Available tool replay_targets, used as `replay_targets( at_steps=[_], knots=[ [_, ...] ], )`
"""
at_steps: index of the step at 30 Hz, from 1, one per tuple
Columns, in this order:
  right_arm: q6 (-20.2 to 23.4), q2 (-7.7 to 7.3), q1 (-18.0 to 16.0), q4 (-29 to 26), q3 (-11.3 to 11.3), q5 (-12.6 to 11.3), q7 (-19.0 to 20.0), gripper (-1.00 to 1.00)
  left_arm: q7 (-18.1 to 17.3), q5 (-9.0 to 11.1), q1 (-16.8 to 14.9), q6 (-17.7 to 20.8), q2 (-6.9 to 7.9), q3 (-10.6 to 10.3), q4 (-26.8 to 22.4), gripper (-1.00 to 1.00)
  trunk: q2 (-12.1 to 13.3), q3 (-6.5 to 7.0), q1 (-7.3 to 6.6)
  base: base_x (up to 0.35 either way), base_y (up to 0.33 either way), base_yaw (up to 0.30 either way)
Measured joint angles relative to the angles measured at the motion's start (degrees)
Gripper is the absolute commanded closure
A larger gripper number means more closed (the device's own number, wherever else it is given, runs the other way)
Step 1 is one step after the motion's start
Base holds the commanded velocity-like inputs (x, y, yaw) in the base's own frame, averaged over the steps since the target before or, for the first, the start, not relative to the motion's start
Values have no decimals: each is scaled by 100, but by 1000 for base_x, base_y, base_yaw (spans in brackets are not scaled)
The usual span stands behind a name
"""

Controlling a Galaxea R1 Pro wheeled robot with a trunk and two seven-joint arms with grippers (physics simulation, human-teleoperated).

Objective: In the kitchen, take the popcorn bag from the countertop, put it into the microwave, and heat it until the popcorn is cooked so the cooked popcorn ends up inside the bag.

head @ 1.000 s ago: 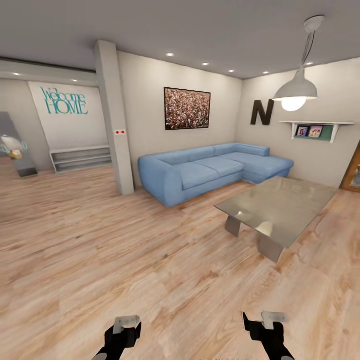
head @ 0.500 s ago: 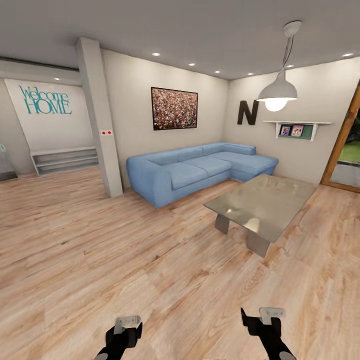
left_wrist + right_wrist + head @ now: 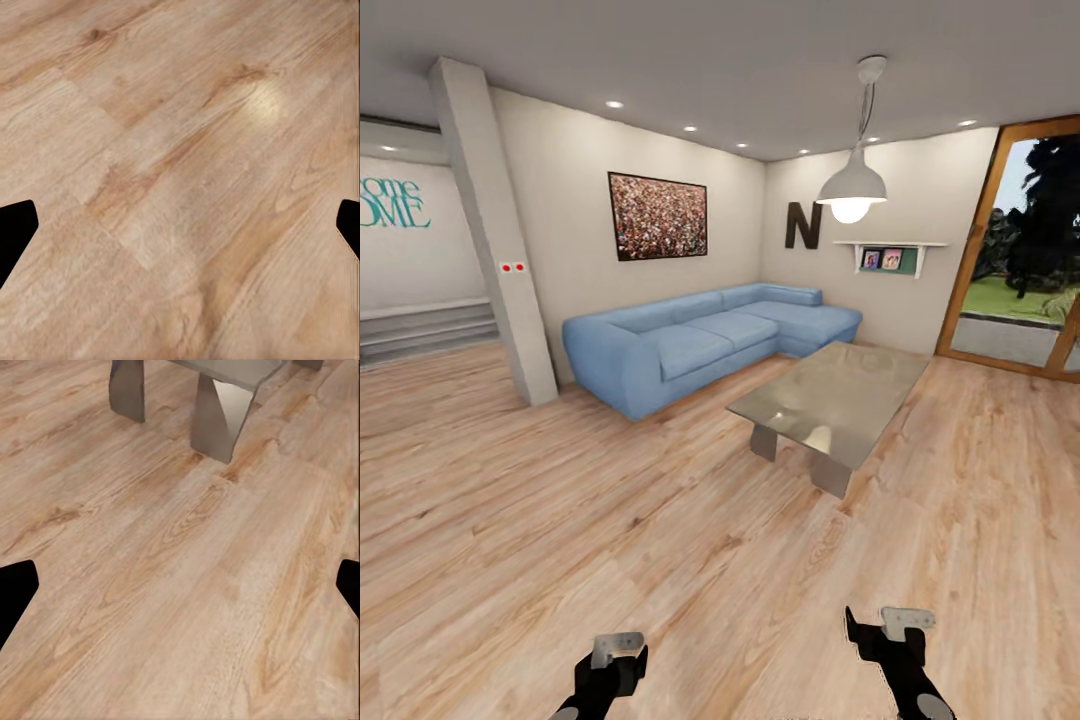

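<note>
At the lower edge of the head view, the black left gripper (image 3: 618, 650) and the black right gripper (image 3: 893, 628) hang low over a pale wood-plank floor (image 3: 660, 540), well apart from each other, each capped by a small grey block. In the left wrist view the two dark fingertips (image 3: 15, 232) sit at opposite edges with bare planks between them, so the jaws are spread wide and grasp nothing; the right wrist view shows the same wide spread, with one dark fingertip (image 3: 15, 596) at each edge. Ahead of the right gripper stands a low glass-topped coffee table on angled grey metal legs (image 3: 830, 395), whose legs (image 3: 214, 420) also appear in the right wrist view. Behind the table sits a long light-blue corner sofa (image 3: 700, 340) against a beige wall bearing a dark-framed speckled picture (image 3: 657, 216). A white dome pendant lamp (image 3: 852, 185) hangs above the table. The room is a lounge, and none of the popcorn task's things is in sight here.
</note>
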Motion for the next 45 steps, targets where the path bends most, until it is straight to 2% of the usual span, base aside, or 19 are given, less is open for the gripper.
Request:
replay_targets(
  at_steps=[3, 6, 45],
  knots=[
    [4, 59, 8, -58, 7, -35, -256, -100, -1, 0, 1, 1, -1, 1, -2, -100, 0, -11, 0, 0, 0, -267],
    [-15, 101, 30, -61, -1, -36, -313, -100, -1, 0, 1, 1, -1, 0, -2, -100, 0, -20, 0, 0, 0, -277],
    [-29, 111, 28, 49, 38, 19, -364, -100, 7, -8, 26, -3, -54, 0, -2, -100, 0, -23, 0, 0, 0, -299]
  ],
)
